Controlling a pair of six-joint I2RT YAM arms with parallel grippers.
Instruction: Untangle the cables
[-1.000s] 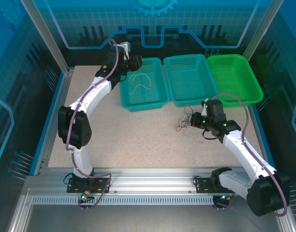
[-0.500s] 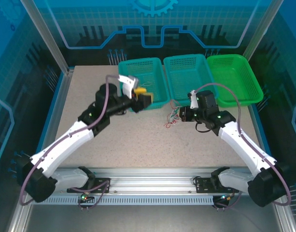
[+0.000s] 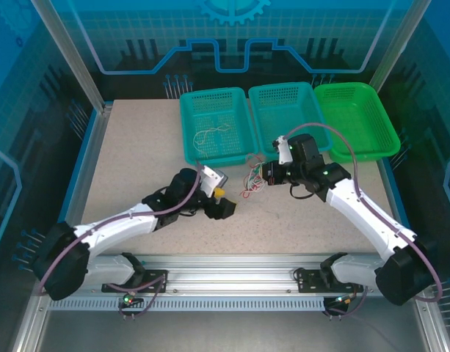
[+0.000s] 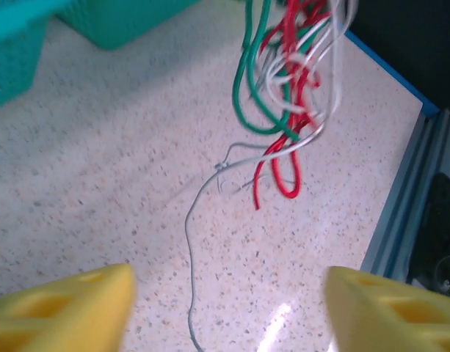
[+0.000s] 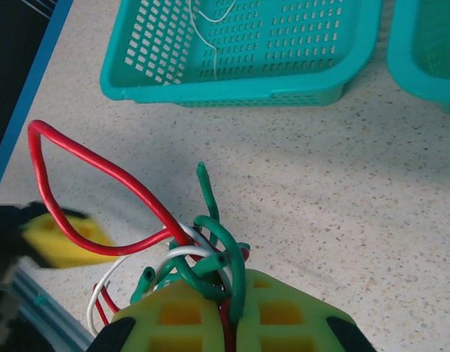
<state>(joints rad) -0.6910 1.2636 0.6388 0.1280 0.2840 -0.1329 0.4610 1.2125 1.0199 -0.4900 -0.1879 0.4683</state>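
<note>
cables (image 3: 252,180) hang as a small knot of red, green and white strands just off the front right corner of the left teal basket (image 3: 186,139), lifted above the speckled surface (image 3: 136,161). my right gripper (image 5: 230,312) is pinching that knot. its yellow-green fingers are pressed together with red and green strands clamped in the seam between them. a long red loop arches out of the bunch, and a white strand curls beside it.

my left gripper (image 4: 228,297) is in front of the basket, nearer the front edge of the surface than the knot. it is close to the knot but not touching it. its yellow fingers are spread wide apart with nothing gripped between them. from its wrist camera the bunch dangles ahead. a thin pale strand (image 4: 189,242) trails down out of the bunch onto the surface, ending roughly midway between the two fingers.

one white cable (image 3: 210,135) lies apart from the rest, curled on the floor inside the basket.
</note>
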